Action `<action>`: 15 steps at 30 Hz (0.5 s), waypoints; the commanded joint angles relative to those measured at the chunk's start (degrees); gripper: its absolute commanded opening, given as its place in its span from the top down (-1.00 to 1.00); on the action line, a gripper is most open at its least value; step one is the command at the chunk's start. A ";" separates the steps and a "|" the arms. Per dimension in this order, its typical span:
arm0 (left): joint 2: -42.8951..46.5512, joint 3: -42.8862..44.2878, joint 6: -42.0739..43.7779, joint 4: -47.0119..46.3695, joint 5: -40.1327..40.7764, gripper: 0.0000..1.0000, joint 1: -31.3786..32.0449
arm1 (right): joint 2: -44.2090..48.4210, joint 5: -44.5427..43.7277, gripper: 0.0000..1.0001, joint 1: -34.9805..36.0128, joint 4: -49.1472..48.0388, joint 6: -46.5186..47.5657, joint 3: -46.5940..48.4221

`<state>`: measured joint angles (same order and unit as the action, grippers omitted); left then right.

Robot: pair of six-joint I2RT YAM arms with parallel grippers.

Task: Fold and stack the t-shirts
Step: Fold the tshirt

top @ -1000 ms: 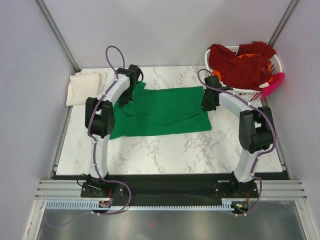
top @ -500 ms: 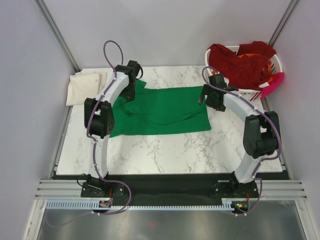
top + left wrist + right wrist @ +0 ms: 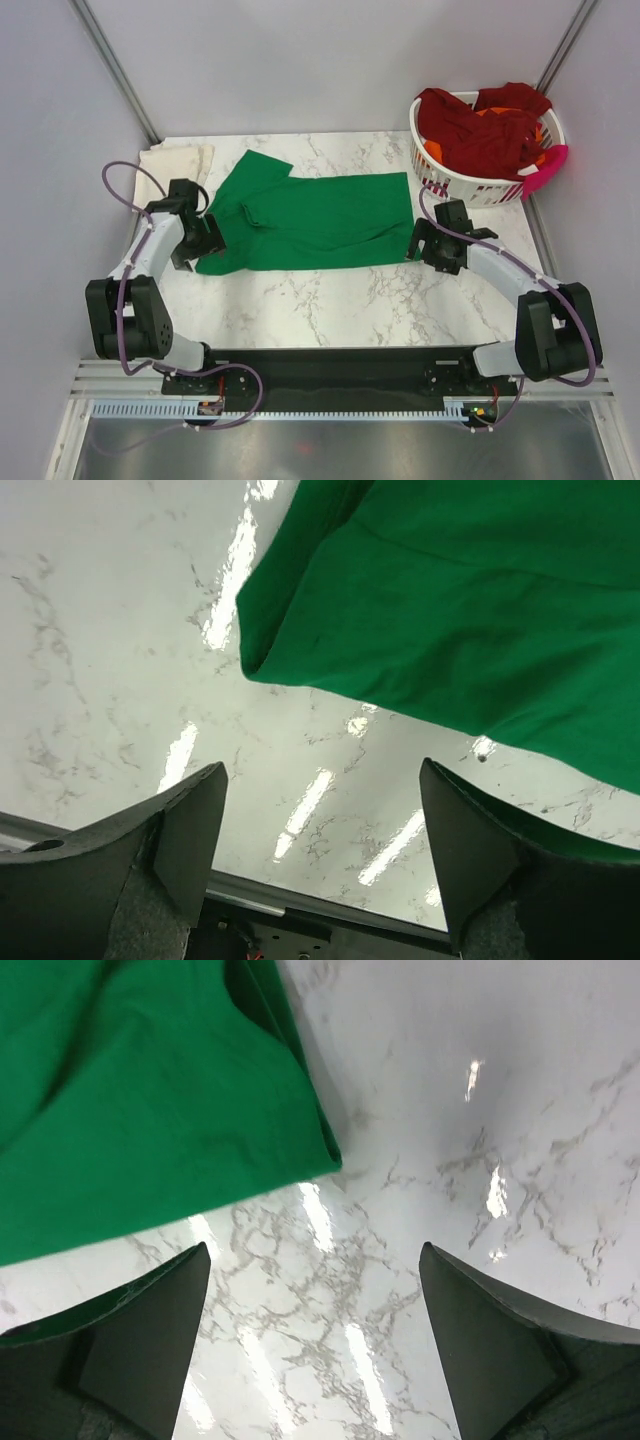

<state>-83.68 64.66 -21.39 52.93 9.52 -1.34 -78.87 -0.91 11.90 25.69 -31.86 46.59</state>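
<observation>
The left wrist view catches only 1 corner of the green t-shirt [image 3: 450, 610]; the top and right edges cut off the rest. In the right wrist view the top and left edges crop it, and the bottom edge crops the right claw [image 3: 315, 1250]. From above, the left claw [image 3: 203, 240] covers the shirt's near left corner and the left arm [image 3: 160, 235] hides the near part of the cream t-shirt [image 3: 180, 158]. In the basket [image 3: 470, 187], dark red t-shirts [image 3: 480, 125] bury most of the orange t-shirt [image 3: 432, 152]; their count cannot be told.

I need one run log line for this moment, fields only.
green shirt: spread on table | left claw: open, by near-left corner | right claw: open, by near-right corner | holding: nothing
</observation>
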 commanded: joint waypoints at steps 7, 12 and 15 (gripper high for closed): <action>2.73 -5.95 -1.55 -10.65 -7.78 -0.63 -3.93 | -4.71 3.19 -0.67 -0.03 -11.27 -1.62 -3.34; 2.91 -5.86 -1.55 -11.35 -4.69 -0.61 -4.19 | -7.17 2.75 -0.49 -0.65 -15.23 -2.33 -4.31; 2.12 -6.13 -1.90 -11.27 -4.60 -0.60 -4.19 | -8.67 3.89 -0.23 -1.87 -17.16 -2.07 -5.63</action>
<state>-82.30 58.65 -21.54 43.92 3.36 -5.17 -86.00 1.87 11.22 12.71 -33.28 42.39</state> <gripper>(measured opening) 0.804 0.648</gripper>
